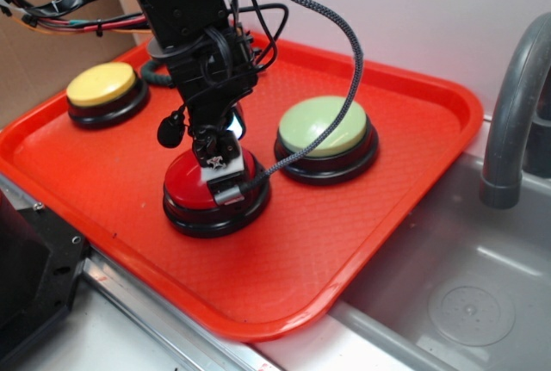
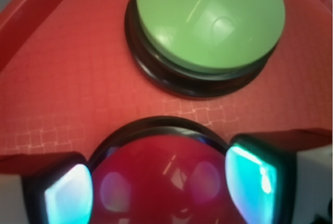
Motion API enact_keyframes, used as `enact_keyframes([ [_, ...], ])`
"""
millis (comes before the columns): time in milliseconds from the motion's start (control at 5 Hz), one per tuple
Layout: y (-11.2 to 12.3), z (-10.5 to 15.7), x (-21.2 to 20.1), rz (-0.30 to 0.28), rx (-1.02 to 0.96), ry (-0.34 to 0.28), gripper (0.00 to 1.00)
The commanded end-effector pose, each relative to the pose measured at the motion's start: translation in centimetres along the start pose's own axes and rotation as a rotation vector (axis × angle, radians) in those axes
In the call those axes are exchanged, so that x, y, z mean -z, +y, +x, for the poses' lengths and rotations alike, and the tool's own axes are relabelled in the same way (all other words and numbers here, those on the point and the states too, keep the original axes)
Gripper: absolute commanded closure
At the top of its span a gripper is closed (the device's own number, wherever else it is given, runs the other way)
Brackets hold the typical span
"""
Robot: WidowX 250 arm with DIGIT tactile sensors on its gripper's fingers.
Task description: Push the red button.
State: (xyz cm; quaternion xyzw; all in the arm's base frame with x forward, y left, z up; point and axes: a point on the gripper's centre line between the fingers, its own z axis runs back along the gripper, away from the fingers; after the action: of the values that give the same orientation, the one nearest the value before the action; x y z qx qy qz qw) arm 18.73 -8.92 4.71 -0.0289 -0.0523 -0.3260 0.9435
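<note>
Tray (image 1: 379, 242): big red plastic one, textured, carrying all three buttons beside a grey sink (image 1: 465, 293).
Red button (image 1: 191, 188): glossy domed red top on a black round base, near the tray's middle, left of the green button (image 1: 325, 126); yellow button (image 1: 101, 83) well apart.
Pincer (image 2: 166, 182): spread wide, fingers (image 2: 67, 195) flanking the dome, gripping nothing, down on the red top.

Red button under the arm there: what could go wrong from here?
The gripper sits toward the back of the red button, not its middle, so a push might slide off the glossy dome. The dangling cable could snag on the green button close beside it.
</note>
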Motion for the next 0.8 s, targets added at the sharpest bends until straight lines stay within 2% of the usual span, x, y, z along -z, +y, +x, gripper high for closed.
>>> enact_keyframes([
  [0, -0.2, -0.7, -3.4, 0.024, 0.0, 0.083, 0.0],
  [200, 0.0, -0.3, -5.1, 0.03, -0.02, 0.105, 0.0],
  [400, 0.2, 0.3, -5.6, 0.007, -0.011, 0.088, 0.0],
  [600, 0.2, 0.5, -6.3, -0.002, -0.032, 0.116, 0.0],
])
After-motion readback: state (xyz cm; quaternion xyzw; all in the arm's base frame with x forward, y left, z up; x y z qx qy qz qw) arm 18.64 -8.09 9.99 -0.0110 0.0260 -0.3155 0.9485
